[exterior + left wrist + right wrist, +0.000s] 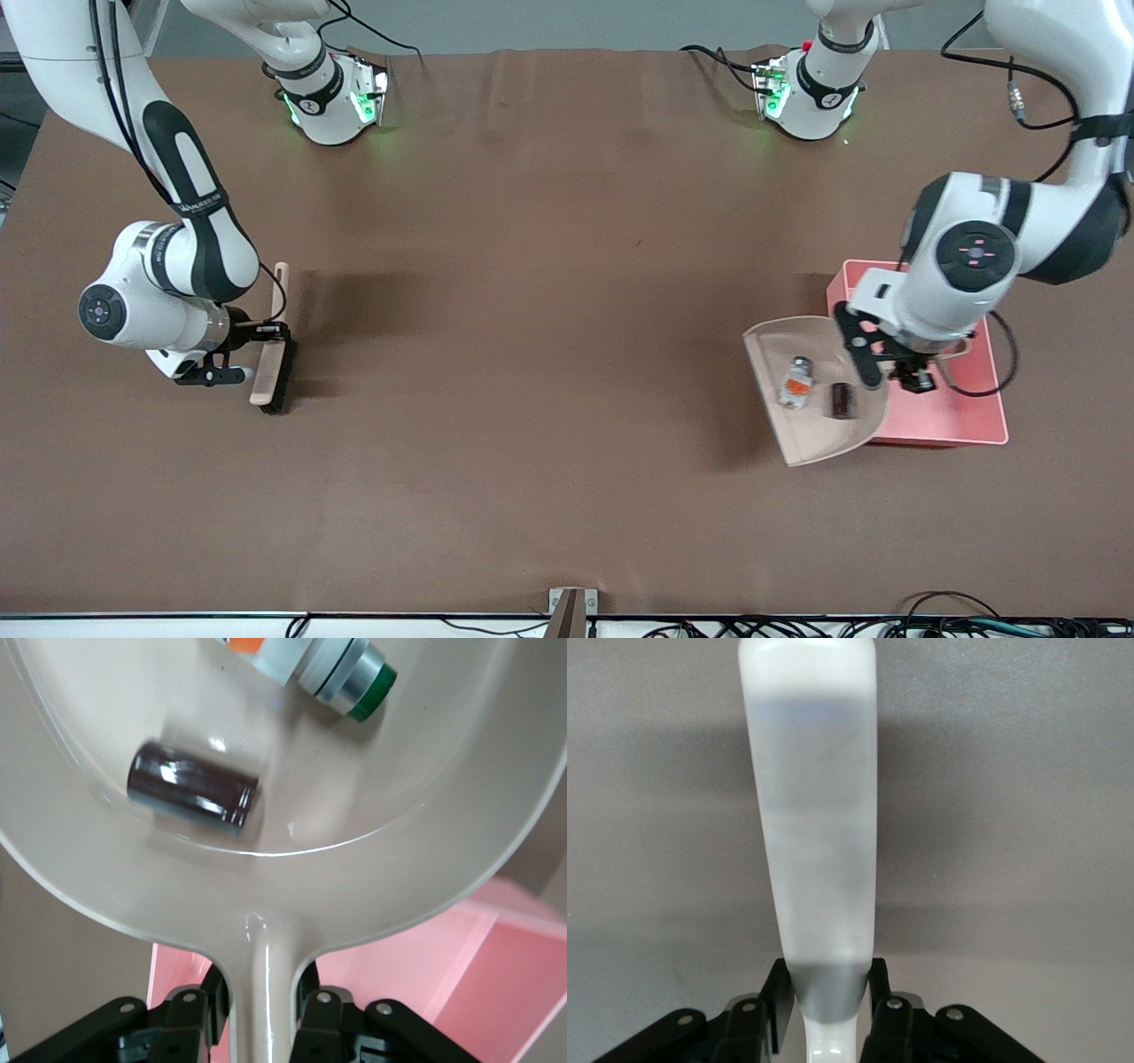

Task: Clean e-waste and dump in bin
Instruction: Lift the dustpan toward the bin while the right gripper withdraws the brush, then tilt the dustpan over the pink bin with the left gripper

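Note:
My left gripper (920, 370) is shut on the handle of the beige dustpan (811, 425) and holds it lifted, with the handle end over the pink bin (943, 425). Both e-waste pieces lie in the pan: the grey-white part (796, 383) with orange and green bits, and the dark stubby cylinder (842, 400). The left wrist view shows the gripper (263, 992) on the pan's handle (266, 966), the dark cylinder (190, 799), the grey-white part (332, 672) and the bin (496, 974) below. My right gripper (259, 340) is shut on the beige brush (270, 377) at the right arm's end of the table; it also shows in the right wrist view (828, 997) on the brush handle (815, 815).
The brown table (532, 310) spreads between the brush and the bin. A small bracket (571, 611) and cables lie along the table's edge nearest the front camera. The two arm bases (332, 97) (811, 93) stand at the top.

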{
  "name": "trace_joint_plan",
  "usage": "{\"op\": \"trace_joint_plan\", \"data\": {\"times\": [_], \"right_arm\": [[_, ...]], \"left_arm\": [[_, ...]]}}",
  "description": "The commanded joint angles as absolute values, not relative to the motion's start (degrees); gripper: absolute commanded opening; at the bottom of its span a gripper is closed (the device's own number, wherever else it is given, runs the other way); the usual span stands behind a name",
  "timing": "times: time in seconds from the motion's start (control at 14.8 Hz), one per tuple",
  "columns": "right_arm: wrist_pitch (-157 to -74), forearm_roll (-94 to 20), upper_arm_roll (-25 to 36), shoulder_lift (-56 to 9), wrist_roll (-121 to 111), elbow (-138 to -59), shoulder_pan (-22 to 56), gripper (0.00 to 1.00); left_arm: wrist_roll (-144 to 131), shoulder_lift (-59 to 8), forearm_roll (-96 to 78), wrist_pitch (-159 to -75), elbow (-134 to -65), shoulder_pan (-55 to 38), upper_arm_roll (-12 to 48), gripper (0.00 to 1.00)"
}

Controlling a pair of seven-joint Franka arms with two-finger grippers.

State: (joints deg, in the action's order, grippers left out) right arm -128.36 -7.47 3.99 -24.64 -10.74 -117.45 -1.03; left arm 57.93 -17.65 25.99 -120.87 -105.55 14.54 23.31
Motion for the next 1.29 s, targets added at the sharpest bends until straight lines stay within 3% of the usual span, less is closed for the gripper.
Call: {"op": "trace_joint_plan", "data": {"times": [0.0,0.27,0.54,1.02,1.08,1.22], "right_arm": [[-128.2,-6.3,2.8,-26.5,-10.9,-116.2,-2.6,0.1],[-128.1,-6.3,2.8,-27.6,-10.9,-115.3,-2.5,0.23],[-128.1,-6.3,2.8,-27.8,-11.0,-115.0,-2.5,0.32],[-127.5,-6.3,2.8,-28.1,-10.9,-113.5,-2.5,0.61],[-127.2,-6.3,2.8,-28.1,-10.8,-112.4,-2.3,0.67],[-124.6,-6.3,2.7,-28.0,-11.0,-109.9,-2.5,1.0]], "left_arm": [[65.1,-14.8,24.9,-120.3,-107.1,20.0,24.1,0.0],[77.3,-14.9,24.9,-121.2,-107.5,28.5,24.0,0.0],[80.2,-15.5,28.3,-121.2,-107.8,31.4,23.6,0.0],[78.8,-16.3,37.2,-121.0,-107.8,35.1,23.1,0.0],[76.8,-16.8,39.2,-120.9,-107.8,35.5,23.1,0.0],[71.1,-17.0,46.0,-120.7,-108.0,35.5,23.2,0.0]]}}
